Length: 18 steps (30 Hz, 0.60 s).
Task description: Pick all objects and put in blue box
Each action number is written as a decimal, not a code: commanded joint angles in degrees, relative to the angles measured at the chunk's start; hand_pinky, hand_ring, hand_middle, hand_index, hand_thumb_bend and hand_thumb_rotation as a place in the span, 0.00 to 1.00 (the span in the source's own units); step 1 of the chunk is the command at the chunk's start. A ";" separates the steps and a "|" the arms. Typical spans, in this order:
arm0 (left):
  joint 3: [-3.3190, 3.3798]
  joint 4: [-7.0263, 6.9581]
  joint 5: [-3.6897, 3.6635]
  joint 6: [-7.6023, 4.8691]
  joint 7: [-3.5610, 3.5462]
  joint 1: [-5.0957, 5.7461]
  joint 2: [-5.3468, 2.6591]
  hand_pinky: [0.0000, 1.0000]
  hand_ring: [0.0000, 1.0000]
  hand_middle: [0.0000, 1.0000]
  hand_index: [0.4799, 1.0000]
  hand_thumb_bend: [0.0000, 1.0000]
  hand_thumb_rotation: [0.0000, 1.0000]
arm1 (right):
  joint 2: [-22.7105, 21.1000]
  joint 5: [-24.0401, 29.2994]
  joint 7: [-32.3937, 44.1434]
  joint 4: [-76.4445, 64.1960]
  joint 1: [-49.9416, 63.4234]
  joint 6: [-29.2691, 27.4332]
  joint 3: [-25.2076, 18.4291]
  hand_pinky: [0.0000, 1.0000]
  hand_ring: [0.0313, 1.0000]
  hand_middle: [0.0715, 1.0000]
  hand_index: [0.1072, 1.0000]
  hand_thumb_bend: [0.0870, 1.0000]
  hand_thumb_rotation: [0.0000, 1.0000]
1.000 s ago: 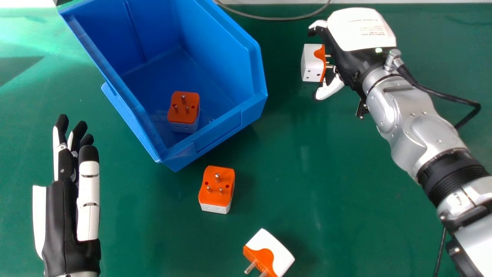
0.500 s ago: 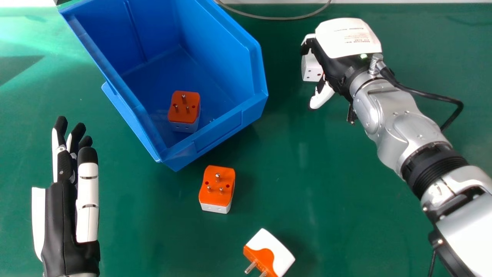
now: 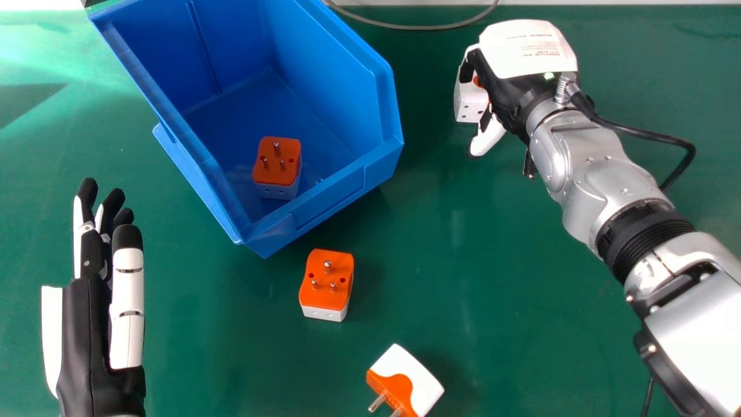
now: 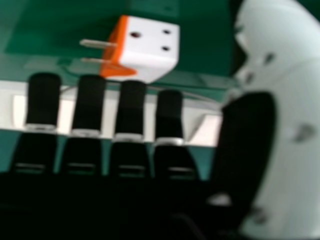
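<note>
the right robot hand (image 3: 502,87), fingers relaxed, is at the far right adapter (image 3: 470,103); the left robot hand (image 3: 87,330), also released, is left of the blue box (image 3: 330,194).

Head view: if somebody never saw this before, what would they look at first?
Probably the big blue box at the upper left, with one orange-and-white plug inside. Next, the shiny silver robot arm coming in from the right, its right hand over another plug. Then two bright plugs on the green table, one near the box and one at the bottom edge.
</note>
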 commanded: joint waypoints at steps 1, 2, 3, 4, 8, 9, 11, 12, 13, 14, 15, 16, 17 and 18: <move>0.21 -1.03 0.05 -1.09 0.28 0.02 0.30 0.92 0.93 0.95 0.96 0.47 0.94 | -0.44 0.29 -1.44 -0.53 -2.97 0.06 0.32 0.46 0.60 0.64 0.65 0.64 0.13; 0.21 -1.01 0.22 -1.06 0.34 -0.06 0.33 0.92 0.93 0.95 0.96 0.48 0.94 | -0.49 0.12 -1.94 -0.47 -3.02 -0.06 0.52 0.45 0.59 0.64 0.65 0.63 0.14; 0.21 -0.83 0.03 -1.12 0.21 -0.21 0.38 0.92 0.93 0.95 0.96 0.48 0.94 | -0.56 0.05 -2.03 -0.56 -3.15 -0.10 0.65 0.45 0.59 0.64 0.65 0.63 0.14; 0.25 -0.61 -0.09 -1.18 0.15 -0.37 0.43 0.92 0.93 0.95 0.96 0.48 0.94 | -0.59 0.22 -1.93 -0.68 -3.29 -0.09 0.61 0.44 0.58 0.63 0.64 0.64 0.14; 0.35 -0.25 -0.07 -1.31 0.13 -0.61 0.49 0.93 0.93 0.95 0.96 0.47 0.95 | -0.45 1.42 -1.55 -0.92 -3.72 0.39 0.02 0.46 0.62 0.67 0.67 0.63 0.15; 0.38 -0.20 0.05 -1.35 0.20 -0.65 0.48 0.93 0.93 0.95 0.97 0.46 0.95 | -0.42 1.56 -1.56 -0.94 -3.83 0.57 -0.01 0.47 0.63 0.68 0.68 0.63 0.15; 0.37 -0.05 0.26 -1.52 0.24 -0.78 0.52 0.93 0.93 0.95 0.97 0.46 0.95 | -0.39 2.01 -1.27 -0.97 -4.09 0.81 -0.25 0.49 0.64 0.70 0.70 0.63 0.15; 0.35 0.04 0.40 -1.67 0.24 -0.84 0.57 0.93 0.93 0.95 0.97 0.46 0.95 | -0.40 2.19 -1.15 -1.05 -4.21 0.91 -0.37 0.49 0.64 0.70 0.70 0.63 0.15; 0.33 0.04 0.50 -1.71 0.29 -0.86 0.54 0.93 0.94 0.95 0.97 0.46 0.96 | -0.47 2.15 -0.68 -1.15 -4.45 1.08 -0.30 0.50 0.66 0.71 0.71 0.63 0.15; 0.34 0.09 0.88 -1.73 0.45 -0.89 0.58 0.93 0.94 0.95 0.97 0.46 0.96 | -0.53 2.11 -0.70 -1.20 -4.64 1.11 -0.25 0.50 0.66 0.71 0.71 0.63 0.15; 0.34 0.19 1.03 -1.71 0.53 -0.96 0.58 0.93 0.94 0.95 0.97 0.46 0.96 | -0.65 2.00 -1.19 -1.26 -4.74 0.96 -0.10 0.51 0.67 0.72 0.72 0.63 0.15; 0.34 0.29 1.07 -1.68 0.56 -1.05 0.58 0.93 0.94 0.95 0.97 0.46 0.96 | -0.75 1.79 -1.32 -1.29 -4.91 0.99 0.19 0.51 0.67 0.72 0.73 0.62 0.15; 0.35 0.42 1.06 -1.67 0.61 -1.16 0.54 0.93 0.94 0.95 0.97 0.46 0.96 | -0.89 1.72 -1.43 -1.35 -5.03 0.81 0.34 0.50 0.65 0.71 0.72 0.62 0.15; 0.32 0.50 0.98 -1.72 0.57 -1.24 0.53 0.93 0.94 0.95 0.97 0.46 0.96 | -1.05 1.68 -1.43 -1.38 -5.18 0.55 0.48 0.50 0.65 0.71 0.72 0.62 0.15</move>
